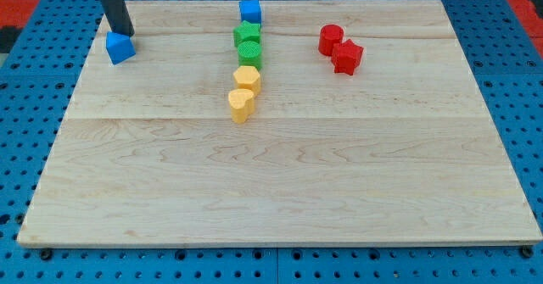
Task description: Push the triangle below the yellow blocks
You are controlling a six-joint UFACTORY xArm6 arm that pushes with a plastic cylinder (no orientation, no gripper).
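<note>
A blue triangle block [120, 47] lies near the board's top left. My tip [124, 33] stands right at its upper edge, touching or nearly touching it. Two yellow blocks lie in the upper middle: a hexagonal one [247, 79] and a heart-like one [241, 104] just below it. They end a column running down from the view's top. The triangle is far to the left of the yellow blocks and higher in the view.
Above the yellow blocks the column holds two green blocks [249, 36] [250, 53] and a blue cube [249, 12] at the top edge. A red cylinder [331, 39] and a red star [347, 57] lie at the upper right. The wooden board [271, 182] sits on a blue pegboard.
</note>
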